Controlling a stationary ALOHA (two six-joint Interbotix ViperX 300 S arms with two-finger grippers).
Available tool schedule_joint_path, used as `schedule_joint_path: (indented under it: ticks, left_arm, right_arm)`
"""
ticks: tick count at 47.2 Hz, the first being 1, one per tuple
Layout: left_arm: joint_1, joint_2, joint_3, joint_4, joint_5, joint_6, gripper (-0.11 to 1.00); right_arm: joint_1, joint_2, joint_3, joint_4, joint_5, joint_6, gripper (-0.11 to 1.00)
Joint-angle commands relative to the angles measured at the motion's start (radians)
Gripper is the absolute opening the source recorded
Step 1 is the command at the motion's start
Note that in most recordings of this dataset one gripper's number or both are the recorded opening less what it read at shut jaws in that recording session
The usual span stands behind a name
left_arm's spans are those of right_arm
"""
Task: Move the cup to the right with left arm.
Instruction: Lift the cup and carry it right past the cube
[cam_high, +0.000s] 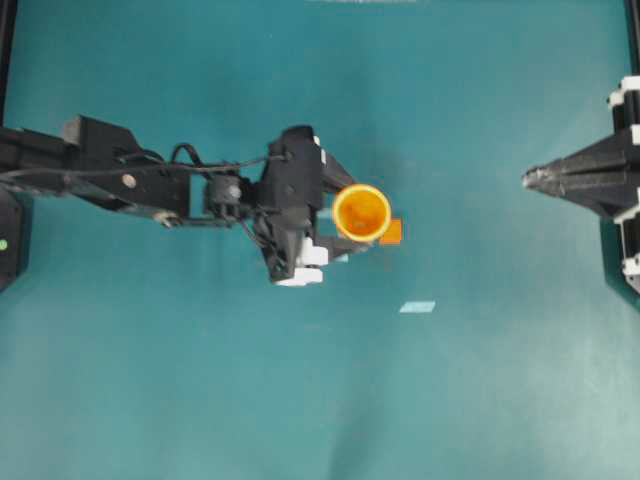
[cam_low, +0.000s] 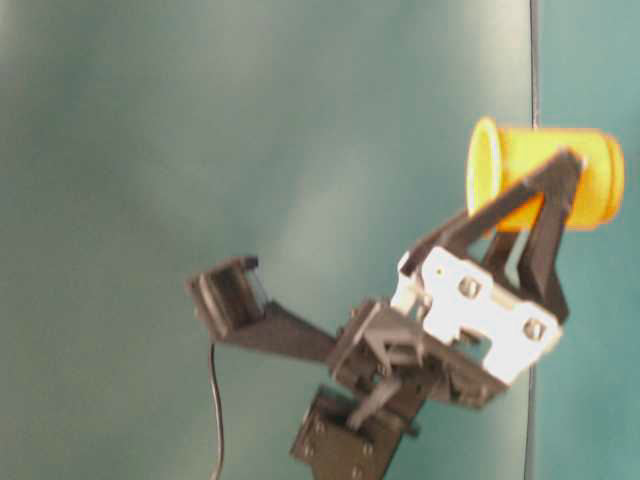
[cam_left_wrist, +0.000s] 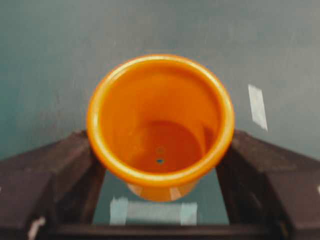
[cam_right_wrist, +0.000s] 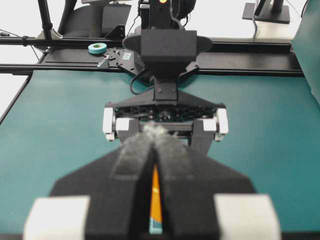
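The cup (cam_high: 361, 212) is a small round orange-yellow plastic one with a paler rim, upright and open end up, empty. It sits clamped between the two dark fingers (cam_left_wrist: 55, 175) of the left claw (cam_high: 345, 215), near the table's (cam_high: 300, 400) middle.

surface: teal table (cam_high: 200, 400) | on it: pale tape strip (cam_high: 417, 307)
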Motion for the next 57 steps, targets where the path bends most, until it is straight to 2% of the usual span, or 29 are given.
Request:
schedule_joint_path:
  ticks: [1,34,57]
  left_arm:
    - [-0.002,0.003,-0.057,0.002,0.005,0.002,0.66]
    - [-0.002,0.206,-0.407,0.002,0.097,0.002,0.66]
    - [-0.002,0.313,-0.575,0.003,0.133,0.002,0.66]
  right_arm:
    - [0.0,0.002,-0.032,0.002,-0.003,0.002,0.0]
    - [0.0,0.0,-0.037,0.002,-0.003,0.0,0.0]
    - [0.0,-0.003,-0.04,0.002,-0.003,-0.003,0.0]
